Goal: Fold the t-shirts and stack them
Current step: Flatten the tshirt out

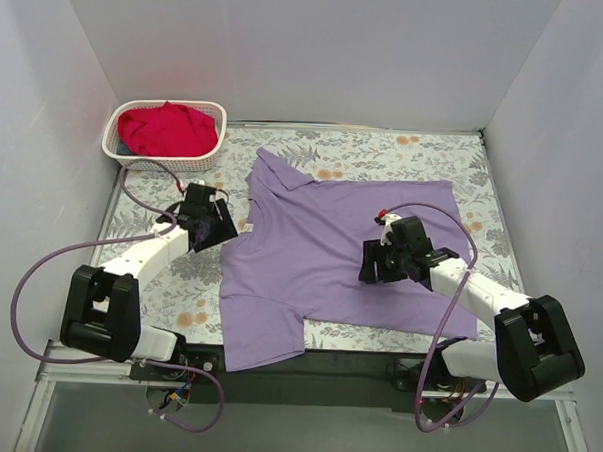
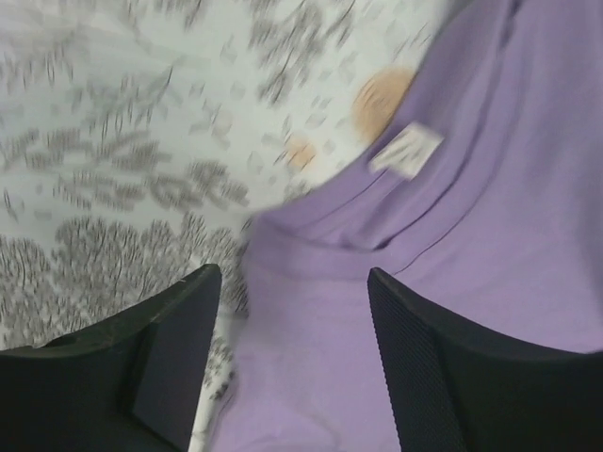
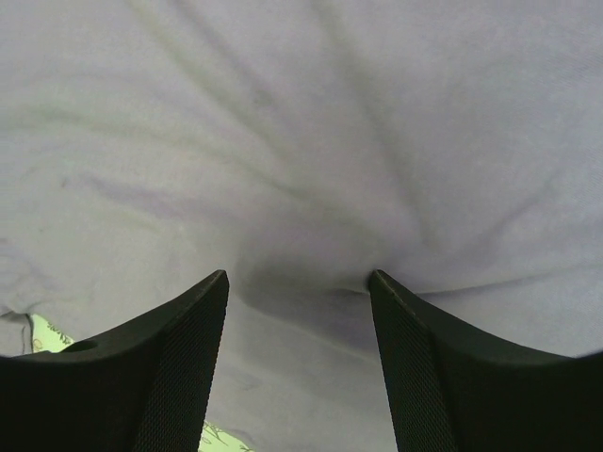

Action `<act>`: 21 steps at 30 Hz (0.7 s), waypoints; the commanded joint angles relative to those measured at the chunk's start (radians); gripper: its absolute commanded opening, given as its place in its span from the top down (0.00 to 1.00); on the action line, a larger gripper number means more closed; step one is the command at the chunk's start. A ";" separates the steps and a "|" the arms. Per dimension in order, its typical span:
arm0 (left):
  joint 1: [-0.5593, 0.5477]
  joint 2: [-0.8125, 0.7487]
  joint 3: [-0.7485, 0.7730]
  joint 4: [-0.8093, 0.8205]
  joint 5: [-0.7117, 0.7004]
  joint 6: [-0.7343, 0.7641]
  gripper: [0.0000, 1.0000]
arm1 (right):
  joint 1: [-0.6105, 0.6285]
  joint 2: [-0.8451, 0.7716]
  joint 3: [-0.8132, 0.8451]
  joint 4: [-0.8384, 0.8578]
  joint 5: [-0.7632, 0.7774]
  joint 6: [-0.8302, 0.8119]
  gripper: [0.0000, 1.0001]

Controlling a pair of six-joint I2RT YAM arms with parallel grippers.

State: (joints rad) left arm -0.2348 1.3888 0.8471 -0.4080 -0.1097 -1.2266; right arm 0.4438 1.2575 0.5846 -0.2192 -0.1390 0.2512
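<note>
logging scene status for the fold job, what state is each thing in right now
lavender t-shirt: spread flat on the table, unfolded, lightly wrinkled
red t-shirt: bunched up in the basket, unfolded
basket: upright, holding the red t-shirt
left jaws: open, over the lavender t-shirt's edge near its neck label, gripping nothing
right jaws: open, down on the lavender t-shirt's body, cloth puckered between them

A white plastic lattice basket [image 1: 164, 160] stands well beyond the left gripper's [image 1: 219, 225] jaws, slightly to their left, at the far corner of a pale table cover [image 1: 385, 150] printed with grey branches and orange blossoms, bare ahead-left of those jaws.
</note>
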 commanded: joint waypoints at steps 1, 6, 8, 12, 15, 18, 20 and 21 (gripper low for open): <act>-0.008 -0.056 -0.089 -0.064 0.038 -0.057 0.42 | 0.032 -0.012 0.041 -0.006 -0.034 -0.013 0.42; -0.009 -0.042 -0.160 -0.025 0.053 -0.085 0.49 | 0.061 0.002 0.043 -0.006 -0.042 -0.013 0.42; -0.009 -0.036 -0.169 0.004 0.065 -0.094 0.52 | 0.071 0.002 0.043 -0.003 -0.040 -0.015 0.42; -0.009 -0.019 -0.183 0.018 0.064 -0.112 0.72 | 0.079 0.003 0.035 0.000 -0.036 -0.012 0.42; -0.009 -0.033 -0.203 -0.011 0.059 -0.149 1.00 | 0.082 -0.006 0.029 0.003 -0.036 -0.010 0.42; -0.009 -0.106 -0.241 -0.049 0.036 -0.214 1.00 | 0.082 -0.010 0.020 0.009 -0.033 -0.009 0.42; -0.009 -0.184 -0.258 -0.112 -0.011 -0.269 1.00 | 0.082 -0.010 0.018 0.011 -0.033 -0.007 0.42; -0.009 -0.215 -0.260 -0.141 -0.037 -0.284 1.00 | 0.082 -0.009 0.018 0.011 -0.031 -0.007 0.42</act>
State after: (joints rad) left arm -0.2398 1.2804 0.6010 -0.4553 -0.0727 -1.4242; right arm 0.5194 1.2583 0.5896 -0.2199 -0.1635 0.2481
